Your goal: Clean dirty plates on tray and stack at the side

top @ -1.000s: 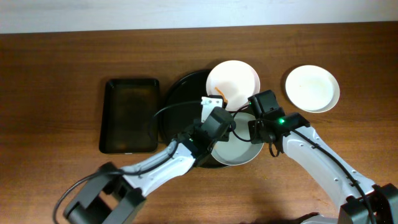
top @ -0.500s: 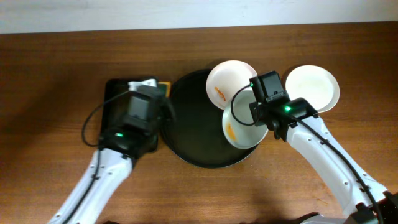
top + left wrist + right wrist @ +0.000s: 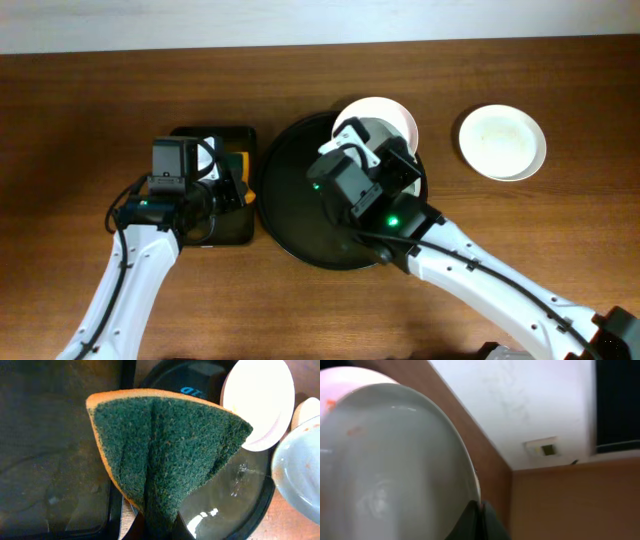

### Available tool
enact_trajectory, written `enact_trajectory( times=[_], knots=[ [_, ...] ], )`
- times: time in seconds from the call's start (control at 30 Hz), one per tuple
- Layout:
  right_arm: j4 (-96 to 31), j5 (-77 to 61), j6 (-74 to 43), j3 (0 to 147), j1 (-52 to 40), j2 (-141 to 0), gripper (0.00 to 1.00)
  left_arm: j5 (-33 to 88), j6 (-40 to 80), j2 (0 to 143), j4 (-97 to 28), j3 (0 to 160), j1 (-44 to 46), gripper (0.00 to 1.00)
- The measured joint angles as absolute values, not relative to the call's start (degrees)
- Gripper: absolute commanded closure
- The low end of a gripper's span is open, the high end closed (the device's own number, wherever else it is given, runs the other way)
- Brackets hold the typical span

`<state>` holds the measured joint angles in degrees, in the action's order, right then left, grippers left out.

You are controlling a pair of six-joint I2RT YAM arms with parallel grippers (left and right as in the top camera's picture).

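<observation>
Right jaws: clamped tight on the rim of one plate point(image 3: 395, 460), over the tray point(image 3: 290, 210). Left jaws: pinched closed on a sponge point(image 3: 165, 450), above the rectangular tray point(image 3: 232, 135).

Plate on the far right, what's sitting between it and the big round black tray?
Nothing. In the overhead view only a bare strip of wooden table separates the lone plate from the round tray.
</observation>
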<state>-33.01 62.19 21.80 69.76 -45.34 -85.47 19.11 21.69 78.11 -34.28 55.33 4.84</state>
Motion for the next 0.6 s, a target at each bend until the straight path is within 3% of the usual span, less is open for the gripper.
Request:
enact_trajectory(
  times=[0.23, 0.4, 0.5, 0.6],
  knots=[
    [-31.00, 70.78, 28.45, 69.87, -48.29, -91.90, 0.96, 20.51, 20.56, 80.64, -35.20, 55.33, 4.84, 1.00],
    [-35.83, 71.96, 20.95, 70.02, -48.29, -91.64, 0.96, 20.69, 20.53, 80.64, -35.48, 55.33, 4.84, 1.00],
    [-45.56, 61.36, 11.75, 70.22, -45.71, -87.33, 0.96, 20.84, 20.53, 80.64, -35.86, 55.33, 4.84, 1.00],
    [-51.72, 41.06, 2.90, 70.30, -34.24, -79.79, 0.96, 20.84, 20.53, 80.64, -35.81, 55.33, 4.84, 1.00]
  ],
)
